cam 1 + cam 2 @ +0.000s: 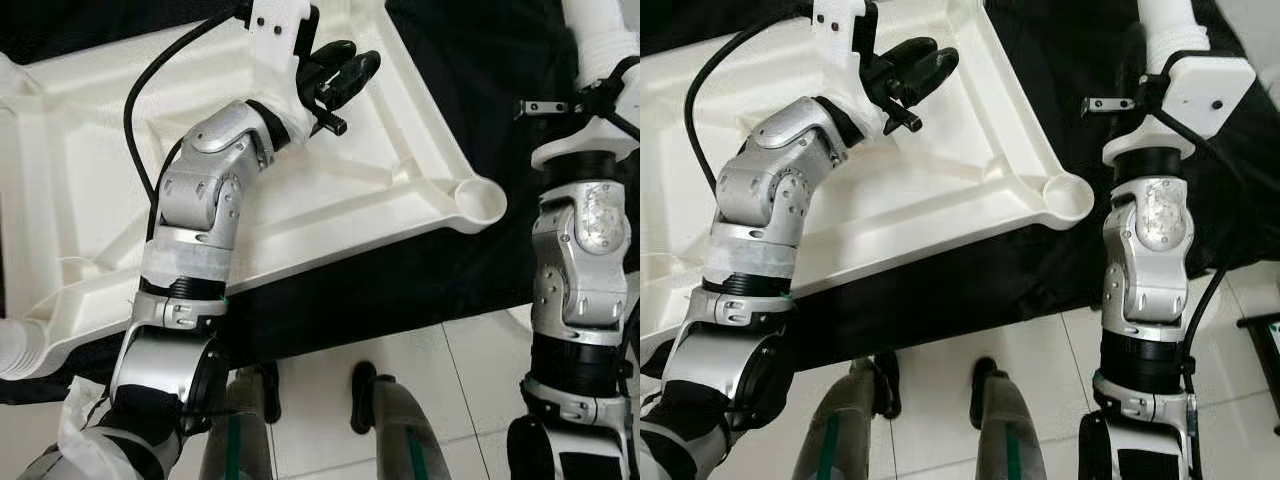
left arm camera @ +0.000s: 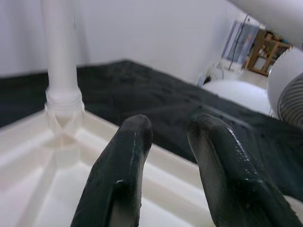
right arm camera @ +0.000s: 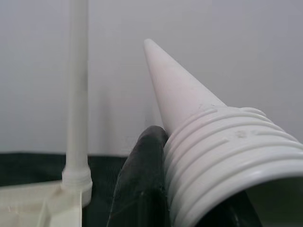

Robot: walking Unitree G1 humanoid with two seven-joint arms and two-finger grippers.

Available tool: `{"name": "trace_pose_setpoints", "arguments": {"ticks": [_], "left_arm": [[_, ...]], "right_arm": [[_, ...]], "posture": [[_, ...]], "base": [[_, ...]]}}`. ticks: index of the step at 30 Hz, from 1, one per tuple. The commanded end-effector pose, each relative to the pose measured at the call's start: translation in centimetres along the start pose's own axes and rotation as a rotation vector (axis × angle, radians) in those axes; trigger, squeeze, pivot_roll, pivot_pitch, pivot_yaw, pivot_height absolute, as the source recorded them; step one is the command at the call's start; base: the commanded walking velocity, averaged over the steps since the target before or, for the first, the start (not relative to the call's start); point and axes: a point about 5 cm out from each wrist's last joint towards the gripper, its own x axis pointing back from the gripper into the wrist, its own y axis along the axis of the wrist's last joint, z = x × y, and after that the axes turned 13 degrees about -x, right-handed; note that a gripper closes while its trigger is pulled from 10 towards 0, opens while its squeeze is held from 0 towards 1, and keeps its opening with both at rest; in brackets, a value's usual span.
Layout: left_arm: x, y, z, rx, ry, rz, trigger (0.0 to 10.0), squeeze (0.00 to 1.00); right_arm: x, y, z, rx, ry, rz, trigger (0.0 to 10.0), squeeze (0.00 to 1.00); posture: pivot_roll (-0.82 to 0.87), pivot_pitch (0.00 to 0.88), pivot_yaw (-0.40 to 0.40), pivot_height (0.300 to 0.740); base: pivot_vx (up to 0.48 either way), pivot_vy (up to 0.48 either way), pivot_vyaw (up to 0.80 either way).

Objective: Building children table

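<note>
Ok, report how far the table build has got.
Partly done. Done: one white leg stands screwed into a corner socket of the upturned white tabletop. In hand: the right gripper holds another leg, threaded end toward the camera. Left: the near corner socket is open, so that leg likely goes there. The left gripper hovers open over the tabletop, holding nothing. The other corners cannot be judged.

Black cloth (image 1: 420,270) spread over a table on white tiled floor (image 1: 440,390), white upturned table top (image 1: 330,200) lying on the cloth, one leg (image 2: 61,56) screwed upright
</note>
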Motion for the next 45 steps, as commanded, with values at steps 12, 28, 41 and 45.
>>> {"name": "trace_pose_setpoints", "arguments": {"ticks": [12, 28, 41, 45], "left_arm": [[-0.9, 0.2, 0.6, 0.003, 0.000, -0.047, 10.0, 0.00], [-0.9, 0.4, 0.9, 0.270, -0.149, -0.128, 10.0, 1.00], [-0.4, 2.0, 1.9, 0.658, -0.315, -0.255, 10.0, 1.00], [-0.3, 2.3, 2.0, 0.679, -0.362, -0.262, 10.0, 1.00]], "right_arm": [[-2.4, 3.0, 1.9, 0.097, 0.124, -0.180, 10.0, 0.00], [-2.1, 2.3, 3.8, 0.133, 0.310, -0.155, 10.0, 0.00], [2.5, -0.7, 4.1, 0.134, 0.353, 0.015, 10.0, 0.00], [3.4, -1.3, 4.4, 0.138, 0.370, 0.051, 10.0, 0.00]], "posture": [[0.03, 0.030, 0.032, 0.740], [0.05, 0.000, 0.025, 0.740], [0.04, 0.000, 0.051, 0.740], [0.03, 0.000, 0.058, 0.740]], "base": [[0.000, 0.000, 0.00], [0.000, 0.000, 0.00], [0.000, 0.000, 0.00], [0.000, 0.000, 0.00]]}}
